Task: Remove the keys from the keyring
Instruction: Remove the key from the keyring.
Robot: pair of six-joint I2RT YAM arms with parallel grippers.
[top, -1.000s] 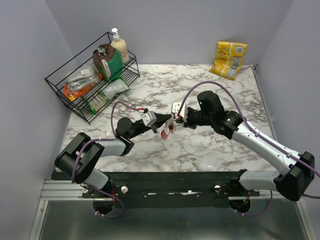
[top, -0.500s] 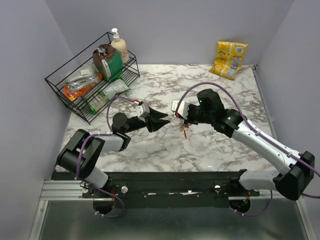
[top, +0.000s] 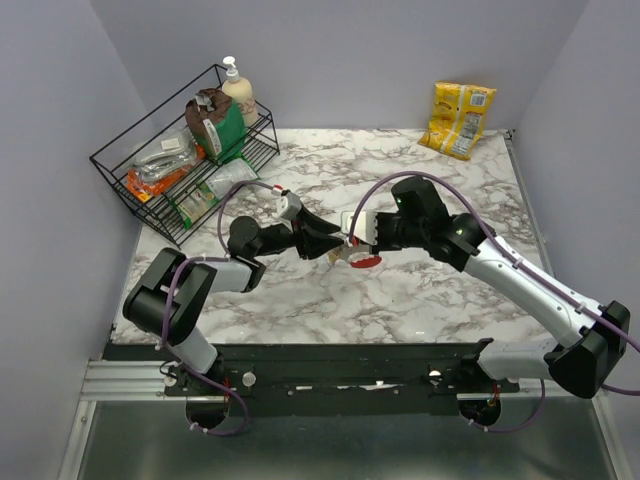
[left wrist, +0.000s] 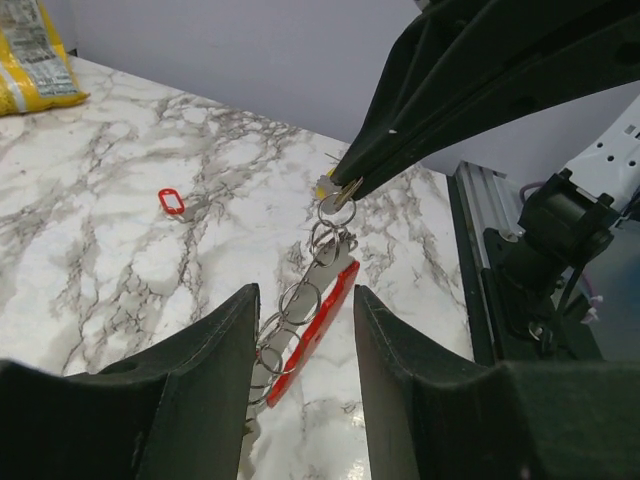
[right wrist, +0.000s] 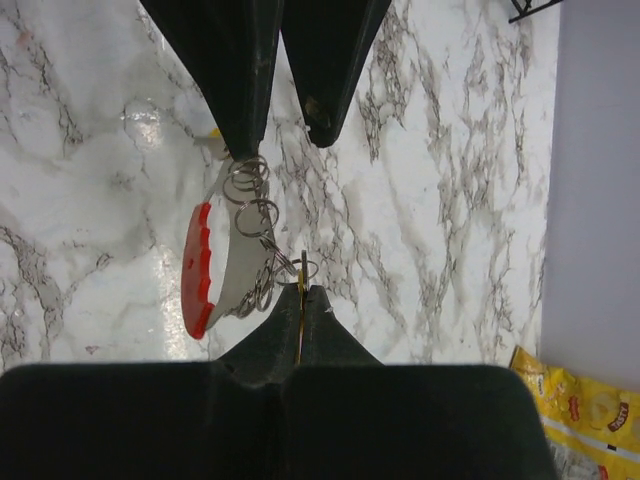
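Observation:
My right gripper (right wrist: 302, 290) is shut on a thin yellow-edged key (right wrist: 301, 283), seen edge-on. From that key hangs the keyring (right wrist: 252, 212), a chain of several small metal rings joined to a red curved strap (right wrist: 197, 268). My left gripper (left wrist: 303, 300) is open, and the rings (left wrist: 298, 300) and red strap (left wrist: 318, 318) dangle between its fingers, close to the left one. In the top view the left gripper (top: 322, 241) and right gripper (top: 352, 246) meet nose to nose above mid-table, with the red strap (top: 367, 261) just below them. A small red key tag (left wrist: 172, 202) lies on the marble.
A black wire rack (top: 130, 160) holding packets and a soap bottle (top: 238, 90) stands at the back left. A yellow snack bag (top: 458, 118) lies at the back right. Purple cables loop over both arms. The table (top: 300, 300) is white marble.
My left gripper has opened and let go of the ring bundle. The bundle now hangs from my right gripper, which has stayed shut.

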